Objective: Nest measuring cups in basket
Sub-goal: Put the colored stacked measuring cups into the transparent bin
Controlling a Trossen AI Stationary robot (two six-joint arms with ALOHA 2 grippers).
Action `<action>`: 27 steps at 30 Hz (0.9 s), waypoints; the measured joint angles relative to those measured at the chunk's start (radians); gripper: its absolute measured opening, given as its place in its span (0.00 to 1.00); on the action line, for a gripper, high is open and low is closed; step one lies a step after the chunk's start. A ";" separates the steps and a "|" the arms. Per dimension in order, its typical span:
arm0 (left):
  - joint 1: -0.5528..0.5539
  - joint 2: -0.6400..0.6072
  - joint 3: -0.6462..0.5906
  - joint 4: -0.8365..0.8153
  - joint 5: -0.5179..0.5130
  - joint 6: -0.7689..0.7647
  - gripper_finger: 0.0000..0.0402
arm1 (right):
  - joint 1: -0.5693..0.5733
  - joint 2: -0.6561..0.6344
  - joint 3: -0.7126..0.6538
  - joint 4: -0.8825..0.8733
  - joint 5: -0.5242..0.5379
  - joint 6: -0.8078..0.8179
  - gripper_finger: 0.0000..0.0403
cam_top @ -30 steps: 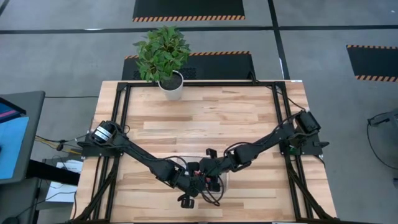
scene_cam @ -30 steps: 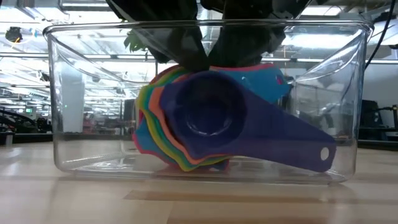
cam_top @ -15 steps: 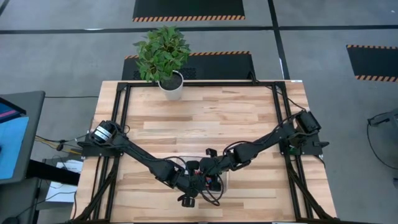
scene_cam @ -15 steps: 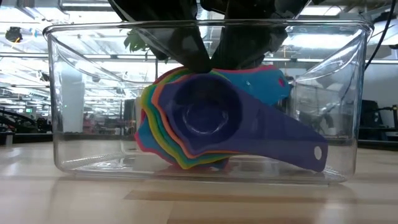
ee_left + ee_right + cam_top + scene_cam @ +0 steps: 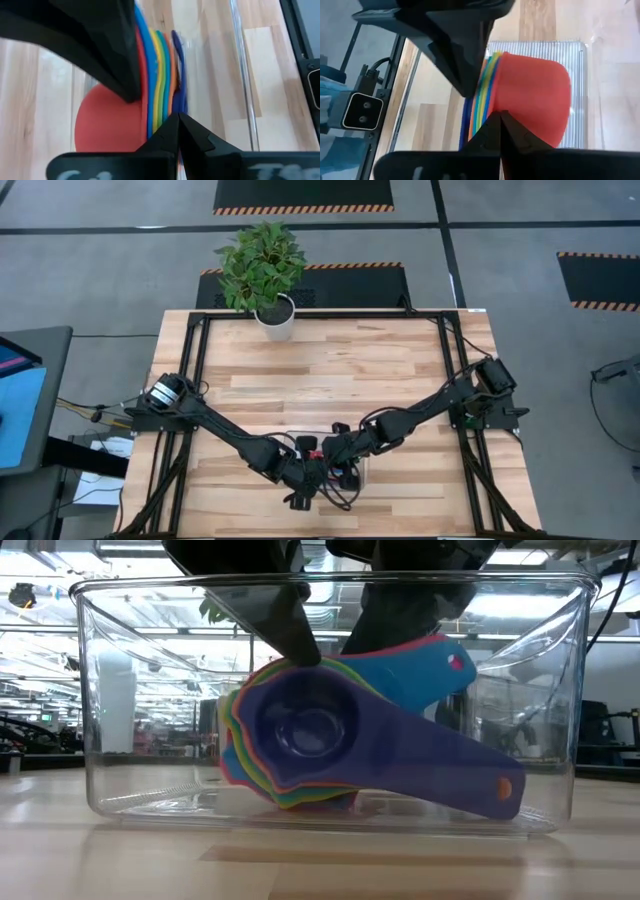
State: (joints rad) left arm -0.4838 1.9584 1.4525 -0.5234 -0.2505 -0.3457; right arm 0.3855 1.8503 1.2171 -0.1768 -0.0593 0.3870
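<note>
Fingers of both grippers are shut on nothing, tips against the cups [image 5: 300,735], stacked on edge inside the basket [image 5: 120,690]: left gripper [image 5: 150,105] and right gripper [image 5: 482,107] press on the stack from above, handles trailing sideways below them.

we are finding no readable text, label, brand, number or sign in any view. the measuring cups [image 5: 330,740] are showing no legible size marks, and the basket [image 5: 120,690] is carrying no print we can make out. we are seeing pale smudges low in the left wrist view, but they are too blurred to read.
</note>
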 joint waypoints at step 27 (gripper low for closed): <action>0.011 -0.031 0.128 -0.247 -0.030 -0.007 0.00 | 0.001 0.007 0.060 -0.134 0.052 -0.009 0.02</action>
State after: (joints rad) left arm -0.4729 1.9270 1.5805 -0.7702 -0.2810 -0.3527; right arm 0.3862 1.8569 1.2772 -0.3104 -0.0072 0.3778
